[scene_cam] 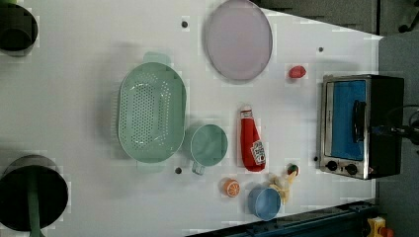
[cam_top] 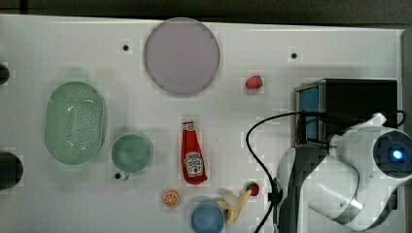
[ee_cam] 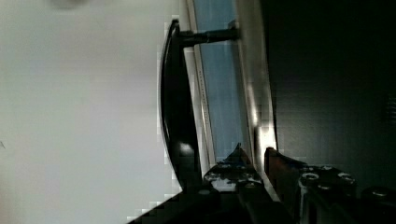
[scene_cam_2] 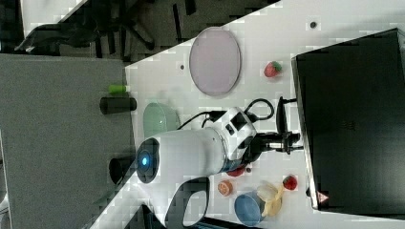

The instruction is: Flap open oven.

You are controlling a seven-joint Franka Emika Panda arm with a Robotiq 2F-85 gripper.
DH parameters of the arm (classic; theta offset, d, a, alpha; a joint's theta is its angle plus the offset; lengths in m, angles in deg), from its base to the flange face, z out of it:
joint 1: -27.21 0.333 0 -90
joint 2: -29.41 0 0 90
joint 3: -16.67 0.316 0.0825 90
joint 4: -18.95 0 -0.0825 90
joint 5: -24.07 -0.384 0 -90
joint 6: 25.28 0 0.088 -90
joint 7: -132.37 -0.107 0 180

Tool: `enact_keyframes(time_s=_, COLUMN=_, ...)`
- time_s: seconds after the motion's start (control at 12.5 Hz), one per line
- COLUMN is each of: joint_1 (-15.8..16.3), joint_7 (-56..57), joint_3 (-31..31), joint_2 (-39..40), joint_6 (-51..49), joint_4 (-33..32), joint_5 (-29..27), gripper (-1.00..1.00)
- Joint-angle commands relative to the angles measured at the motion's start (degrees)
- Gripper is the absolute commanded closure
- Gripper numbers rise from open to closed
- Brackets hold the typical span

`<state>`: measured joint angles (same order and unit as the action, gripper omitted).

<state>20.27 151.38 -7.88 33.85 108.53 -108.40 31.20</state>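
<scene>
Oven (scene_cam: 360, 126) at the left view's right desk (scene_cam: 89, 123) edge, door shut. My claw (ee_cam: 254, 161), width unclear, sits at its top edge. Stiff, hinged door: pull by handle (ee_cam: 175, 107).

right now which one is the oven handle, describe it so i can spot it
Find the boxy black-topped oven at the left view's right edge of the white table. On its blue door sits a dark curved bar handle. Unlike the two round black knobs beside it, it is long.
</scene>
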Motion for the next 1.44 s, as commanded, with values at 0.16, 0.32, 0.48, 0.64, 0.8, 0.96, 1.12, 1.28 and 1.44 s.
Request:
enact_keyframes(time_s=0.16, joint_1=1.03, joint_7=3.52, joint_3=0.97, joint_2=1.23, joint_6=3.55, joint_4=-0.22, joint_5=-0.28, gripper=0.65)
enact_keyframes(time_s=0.32, joint_1=1.09, joint_7=3.12, joint_3=1.10, joint_2=1.98, joint_6=3.56, joint_4=-0.56, joint_5=-0.31, gripper=0.65)
enact_keyframes(time_s=0.48, joint_1=1.13, joint_7=3.08, joint_3=1.52, joint_2=2.66, joint_6=3.64, joint_4=-0.87, joint_5=-0.31, gripper=0.65)
enact_keyframes(time_s=0.64, joint_1=1.31, joint_7=2.02, joint_3=1.91, joint_2=3.46, joint_6=4.88, joint_4=-1.02, joint_5=0.05, gripper=0.65)
enact_keyframes(time_s=0.8, joint_1=1.95, joint_7=-0.63, joint_3=2.82, joint_2=3.58, joint_6=5.11, joint_4=-1.54, joint_5=1.83, gripper=0.65)
enact_keyframes(time_s=0.96, joint_1=3.18, joint_7=-5.84, joint_3=4.38, joint_2=3.57, joint_6=5.10, joint_4=-2.51, joint_5=5.13, gripper=0.65)
enact_keyframes(time_s=1.12, joint_1=4.40, joint_7=-10.69, joint_3=6.21, joint_2=3.62, joint_6=5.09, joint_4=-3.73, joint_5=9.13, gripper=0.65)
enact_keyframes(time_s=1.28, joint_1=5.55, joint_7=-16.18, joint_3=8.00, joint_2=3.98, joint_6=5.13, joint_4=-4.90, joint_5=13.25, gripper=0.65)
enact_keyframes(time_s=1.44, joint_1=6.48, joint_7=-23.38, joint_3=9.58, joint_2=4.70, joint_6=5.16, joint_4=-5.72, joint_5=18.10, gripper=0.65)
